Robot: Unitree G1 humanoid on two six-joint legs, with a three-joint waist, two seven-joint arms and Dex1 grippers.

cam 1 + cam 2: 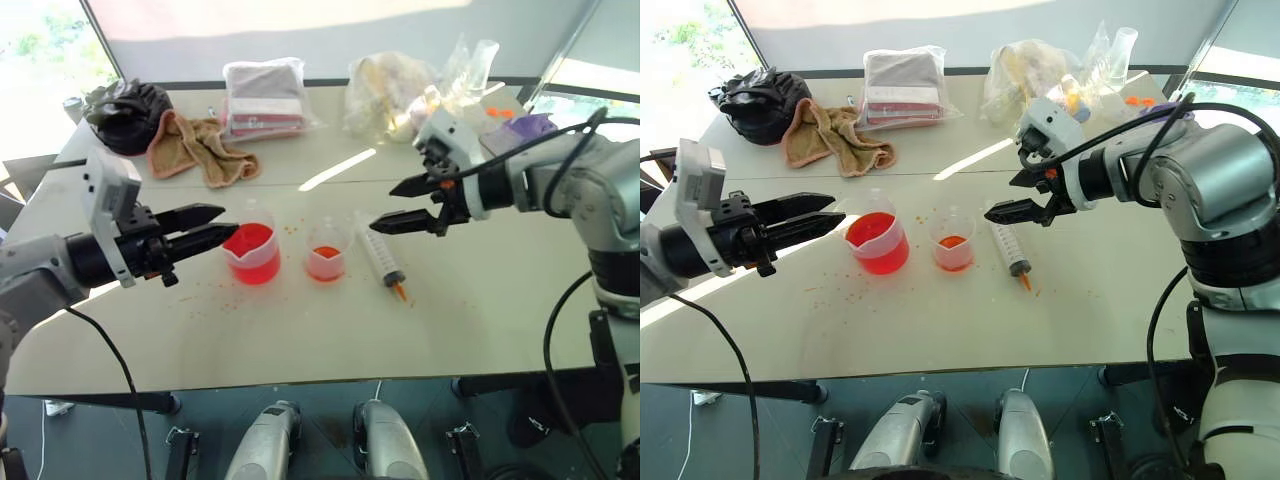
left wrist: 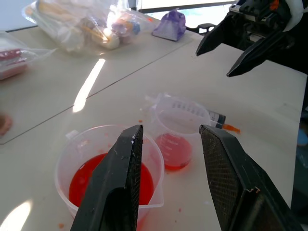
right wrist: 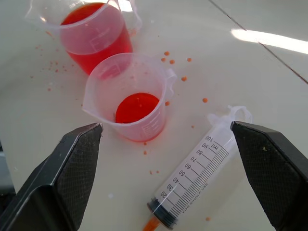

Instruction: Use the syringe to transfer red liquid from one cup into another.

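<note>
Lying flat on the pale table (image 1: pixel 480 330), the syringe (image 1: pixel 379 253) rests untouched, its orange tip toward the near edge and its plunger end toward the far side. The printed scale on its clear barrel reads plainly in the right wrist view. Just beside it stands the smaller cup (image 1: pixel 327 250), with a shallow pool of red liquid (image 3: pixel 136 107) in its bottom. The larger cup (image 1: pixel 251 252) stands next along, on the side away from the syringe, filled much higher with the same red. The two cups are near each other but apart. Small orange-red drops speckle the table around both cups and the syringe.

The right gripper (image 1: pixel 402 203) hangs above the plunger end of the syringe, tilted downward, its two black fingers spread wide with nothing between them. The left gripper (image 1: pixel 217 224) points level toward the larger cup, its fingertips at the cup's rim as seen from the head; whether they touch it cannot be told. Its fingers are also apart and hold nothing.

Farther back on the table lie a crumpled tan towel (image 1: pixel 200 146), a black bundle (image 1: pixel 127 114), a clear bag of folded cloths (image 1: pixel 265 97), and more clear bags (image 1: pixel 400 92) with mixed contents. A small purple object (image 1: pixel 528 125) sits near the far right corner.
</note>
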